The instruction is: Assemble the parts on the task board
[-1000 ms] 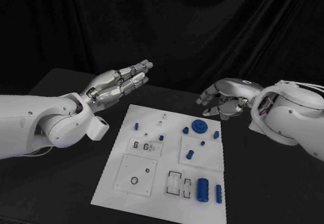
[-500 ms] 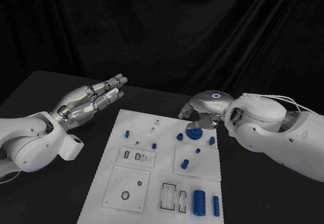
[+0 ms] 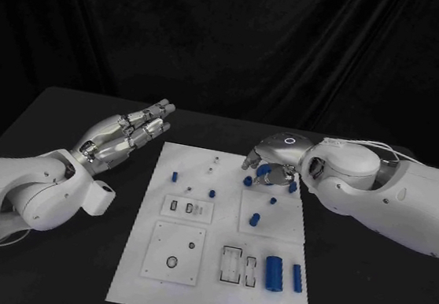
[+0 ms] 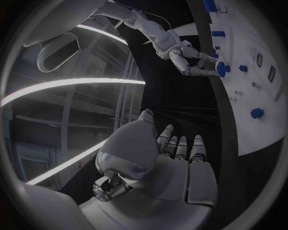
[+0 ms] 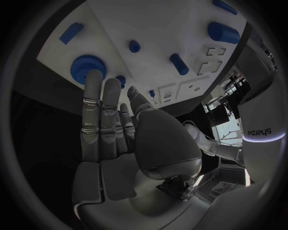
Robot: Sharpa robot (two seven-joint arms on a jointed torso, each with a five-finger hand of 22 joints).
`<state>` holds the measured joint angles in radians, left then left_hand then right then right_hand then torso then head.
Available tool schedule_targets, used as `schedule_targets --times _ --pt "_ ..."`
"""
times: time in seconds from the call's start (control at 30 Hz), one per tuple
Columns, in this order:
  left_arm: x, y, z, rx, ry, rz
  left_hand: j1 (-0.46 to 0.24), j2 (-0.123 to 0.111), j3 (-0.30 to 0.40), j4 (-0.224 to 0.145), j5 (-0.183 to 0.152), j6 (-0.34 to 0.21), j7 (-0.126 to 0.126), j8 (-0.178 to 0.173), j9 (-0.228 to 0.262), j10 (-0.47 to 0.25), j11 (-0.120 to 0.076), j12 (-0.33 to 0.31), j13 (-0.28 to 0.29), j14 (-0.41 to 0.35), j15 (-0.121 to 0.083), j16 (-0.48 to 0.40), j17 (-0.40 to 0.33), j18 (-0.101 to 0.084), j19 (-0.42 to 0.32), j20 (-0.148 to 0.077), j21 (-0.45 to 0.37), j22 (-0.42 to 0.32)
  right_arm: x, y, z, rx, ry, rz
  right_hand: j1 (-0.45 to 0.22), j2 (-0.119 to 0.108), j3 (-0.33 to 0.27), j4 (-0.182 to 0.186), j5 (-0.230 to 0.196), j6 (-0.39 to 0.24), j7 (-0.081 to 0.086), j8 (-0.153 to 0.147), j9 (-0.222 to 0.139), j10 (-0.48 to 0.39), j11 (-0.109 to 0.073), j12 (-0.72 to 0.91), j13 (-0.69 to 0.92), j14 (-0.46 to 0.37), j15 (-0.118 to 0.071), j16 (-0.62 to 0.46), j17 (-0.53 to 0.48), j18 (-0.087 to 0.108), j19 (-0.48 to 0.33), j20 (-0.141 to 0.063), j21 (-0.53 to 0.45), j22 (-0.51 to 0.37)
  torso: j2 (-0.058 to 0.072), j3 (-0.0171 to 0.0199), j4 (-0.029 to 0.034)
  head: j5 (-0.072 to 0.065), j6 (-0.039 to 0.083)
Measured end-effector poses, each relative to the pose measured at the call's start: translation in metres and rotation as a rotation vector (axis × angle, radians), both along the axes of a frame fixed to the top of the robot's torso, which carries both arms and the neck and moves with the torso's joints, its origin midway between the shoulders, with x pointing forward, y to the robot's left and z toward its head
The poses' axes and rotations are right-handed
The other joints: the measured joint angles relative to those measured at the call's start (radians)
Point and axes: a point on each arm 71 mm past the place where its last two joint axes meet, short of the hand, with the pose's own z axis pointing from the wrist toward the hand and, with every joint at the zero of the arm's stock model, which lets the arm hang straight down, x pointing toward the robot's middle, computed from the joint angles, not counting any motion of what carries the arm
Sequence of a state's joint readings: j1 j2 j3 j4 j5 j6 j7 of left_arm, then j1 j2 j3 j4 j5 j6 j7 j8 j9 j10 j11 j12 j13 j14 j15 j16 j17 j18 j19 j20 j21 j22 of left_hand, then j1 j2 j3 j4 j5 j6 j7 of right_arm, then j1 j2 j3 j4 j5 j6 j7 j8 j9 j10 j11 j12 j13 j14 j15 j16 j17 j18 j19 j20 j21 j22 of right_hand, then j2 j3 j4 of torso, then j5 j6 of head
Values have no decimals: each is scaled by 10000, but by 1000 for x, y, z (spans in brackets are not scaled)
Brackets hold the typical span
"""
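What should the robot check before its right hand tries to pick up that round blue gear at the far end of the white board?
1. Right hand over the blue gear: ok, fingertips reach it.
2. Gear actually gripped: cannot tell; the fingers look extended, not wrapped.
3. Left hand clear of the task board: ok, it hovers open beside the board.
4. Neighbouring small blue peg free of the fingers: ok, apart from them.
5. Large blue cylinder out of the way: ok, at the near end.
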<state>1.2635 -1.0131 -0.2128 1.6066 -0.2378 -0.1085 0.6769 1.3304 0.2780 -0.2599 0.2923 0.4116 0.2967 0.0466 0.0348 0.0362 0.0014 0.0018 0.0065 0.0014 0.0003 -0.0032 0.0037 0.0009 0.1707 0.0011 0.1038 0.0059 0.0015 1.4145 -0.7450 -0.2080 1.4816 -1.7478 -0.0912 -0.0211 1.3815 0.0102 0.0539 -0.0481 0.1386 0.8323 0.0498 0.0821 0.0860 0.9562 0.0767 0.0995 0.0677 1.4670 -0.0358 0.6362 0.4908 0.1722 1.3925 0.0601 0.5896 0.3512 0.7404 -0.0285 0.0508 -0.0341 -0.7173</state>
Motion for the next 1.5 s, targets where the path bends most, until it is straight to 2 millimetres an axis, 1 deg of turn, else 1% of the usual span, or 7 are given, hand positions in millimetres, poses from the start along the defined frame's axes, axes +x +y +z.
schedule_targets --times 0.17,0.37,0.73,1.0,1.17,1.3,1.5 --pt "0 0 0 3 1 0 0 0 0 0 0 35 35 0 0 0 0 0 1 0 0 0 0 -1 0 0 0 0 1 2 -9 -59 91 6 29 -28 99 99 150 470 37 63 29 109 109 0 0 -35 -35 218 143 -1 -170 24 281 285 49 -1 -29 32 -11" --pt "1 0 0 -2 7 -18 0 0 0 0 0 35 35 0 -1 0 -1 0 2 0 0 0 1 -1 -35 35 0 0 3 2 -18 -139 76 -26 52 -52 244 102 393 537 73 80 46 214 107 1 1 -35 -35 345 227 0 -222 44 446 484 86 -10 -26 37 1" --pt "1 1 0 -10 25 -41 39 39 27 -27 76 71 72 0 -2 -7 65 0 0 0 0 0 5 -2 1 70 0 1 6 3 -23 -110 -212 44 132 -130 649 67 977 741 -17 38 59 359 109 -35 2 -110 39 492 334 -1 -472 44 754 860 92 -16 -40 134 -85" --pt "3 1 -1 -13 38 -85 171 14 82 -26 222 185 186 0 13 25 168 0 -3 0 71 0 7 -2 -4 138 0 2 8 3 -23 -101 -400 93 132 -130 857 109 976 855 -213 -9 61 425 145 -70 2 -175 46 530 364 -1 -581 79 870 1025 86 -20 -40 113 -131" --pt "4 0 -1 -15 45 -118 263 2 128 -37 325 269 197 39 26 2 217 0 -3 2 142 0 8 -3 1 143 0 2 9 4 -25 -108 -448 122 132 -130 1052 162 917 984 -193 -9 86 574 145 -70 3 -175 46 577 392 -1 -652 78 958 1159 72 -20 -40 104 -143" --pt "4 0 -2 -18 53 -145 341 1 166 -54 412 324 250 38 27 37 253 0 -2 2 142 0 8 -4 -15 199 0 2 9 5 -27 -111 -448 150 52 -209 1234 259 698 1217 -177 -9 118 827 72 -70 3 -179 42 647 426 -1 -722 79 1077 1299 62 -24 -52 119 -157" --pt "5 -1 -2 -26 66 -193 466 -34 250 -84 610 388 315 78 36 37 323 0 -1 1 214 0 1 -4 -7 220 0 3 10 6 -32 -124 -406 169 13 -249 1541 336 698 1377 -159 -9 159 1129 -61 -70 -5 -253 -33 691 438 -1 -807 -6 1160 1451 56 -25 -60 137 -189"
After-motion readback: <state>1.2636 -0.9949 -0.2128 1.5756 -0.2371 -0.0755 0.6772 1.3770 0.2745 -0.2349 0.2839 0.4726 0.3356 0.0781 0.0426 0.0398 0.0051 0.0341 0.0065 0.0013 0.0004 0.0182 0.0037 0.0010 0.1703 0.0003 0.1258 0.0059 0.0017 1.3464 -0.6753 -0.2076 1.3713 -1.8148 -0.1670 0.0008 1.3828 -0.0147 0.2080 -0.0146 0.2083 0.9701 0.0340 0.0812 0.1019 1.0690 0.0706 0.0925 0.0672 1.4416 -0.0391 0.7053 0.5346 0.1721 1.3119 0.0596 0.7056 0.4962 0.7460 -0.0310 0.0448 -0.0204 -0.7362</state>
